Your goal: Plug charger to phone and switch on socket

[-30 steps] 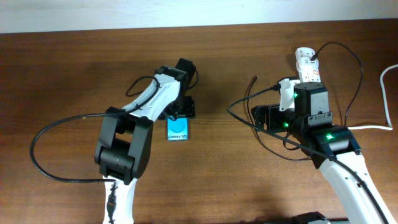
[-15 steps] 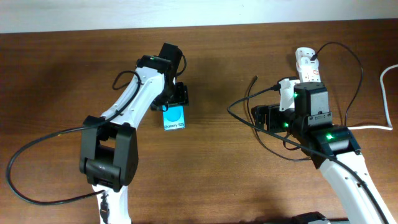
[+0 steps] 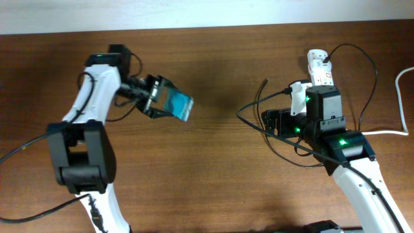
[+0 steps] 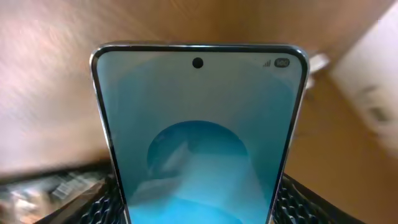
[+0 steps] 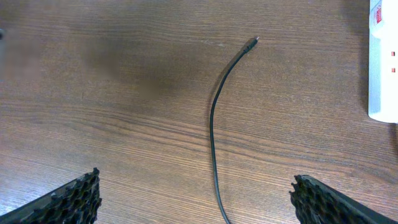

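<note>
My left gripper [image 3: 160,102] is shut on the phone [image 3: 178,105] and holds it tilted above the table at the left. Its cyan screen fills the left wrist view [image 4: 199,143], gripped between both fingers. The charger is a thin black cable [image 5: 214,118] lying on the wood, its small connector tip [image 5: 252,42] pointing to the upper right; it also loops in the overhead view [image 3: 253,107]. My right gripper [image 5: 196,199] is open and empty above the cable [image 3: 275,121]. The white socket [image 3: 319,68] lies at the back right, partly under my right arm, and its end shows in the right wrist view [image 5: 382,62].
A thick white cord [image 3: 399,90] runs off the right edge. The black cable [image 3: 362,58] arcs from the socket end behind my right arm. The brown wooden table [image 3: 213,175] lies between the two arms.
My left gripper has lifted the phone off the table and swung it left and up, tilting it. The right arm has not moved.
</note>
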`<act>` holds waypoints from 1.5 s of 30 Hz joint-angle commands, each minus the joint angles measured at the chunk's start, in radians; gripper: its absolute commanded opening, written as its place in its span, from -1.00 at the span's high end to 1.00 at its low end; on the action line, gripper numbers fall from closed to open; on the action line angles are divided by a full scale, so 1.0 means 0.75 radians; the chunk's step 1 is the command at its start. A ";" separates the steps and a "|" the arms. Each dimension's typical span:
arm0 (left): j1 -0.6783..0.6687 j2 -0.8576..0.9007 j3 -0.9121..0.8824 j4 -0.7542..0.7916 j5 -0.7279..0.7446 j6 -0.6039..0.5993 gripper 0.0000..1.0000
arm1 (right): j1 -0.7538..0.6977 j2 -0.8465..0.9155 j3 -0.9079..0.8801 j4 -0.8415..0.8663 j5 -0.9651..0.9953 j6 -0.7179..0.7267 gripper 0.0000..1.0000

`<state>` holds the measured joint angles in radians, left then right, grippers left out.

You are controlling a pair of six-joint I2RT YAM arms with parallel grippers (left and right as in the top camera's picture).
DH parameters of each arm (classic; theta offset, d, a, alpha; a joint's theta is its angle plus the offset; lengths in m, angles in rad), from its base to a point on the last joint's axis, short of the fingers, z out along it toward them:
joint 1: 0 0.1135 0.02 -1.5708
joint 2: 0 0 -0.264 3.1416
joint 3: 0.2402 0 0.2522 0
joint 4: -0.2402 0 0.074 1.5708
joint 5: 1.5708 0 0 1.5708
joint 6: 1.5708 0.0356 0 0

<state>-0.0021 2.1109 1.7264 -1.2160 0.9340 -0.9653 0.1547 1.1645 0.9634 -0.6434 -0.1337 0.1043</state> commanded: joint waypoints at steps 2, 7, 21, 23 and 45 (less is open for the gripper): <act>0.045 -0.050 0.031 0.020 0.362 -0.314 1.00 | -0.006 0.003 0.027 0.005 -0.018 -0.004 -0.96; 0.045 -0.050 0.031 0.049 0.495 -0.312 1.00 | -0.006 0.003 0.027 0.005 -0.018 -0.004 -0.97; 0.035 -0.050 0.031 0.110 0.022 -0.247 1.00 | -0.006 0.003 0.027 0.021 -0.018 -0.003 -0.97; 0.026 -0.050 0.031 0.121 -0.066 -0.247 1.00 | -0.006 0.003 0.027 0.026 -0.028 0.004 -0.96; -0.113 -0.050 0.193 0.195 -0.594 -0.410 1.00 | 0.090 0.351 0.025 0.858 -0.687 0.698 -0.73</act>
<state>-0.0921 2.1063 1.8481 -1.0721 0.4278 -1.2251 0.1818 1.4059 0.9707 0.0078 -0.7158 0.5163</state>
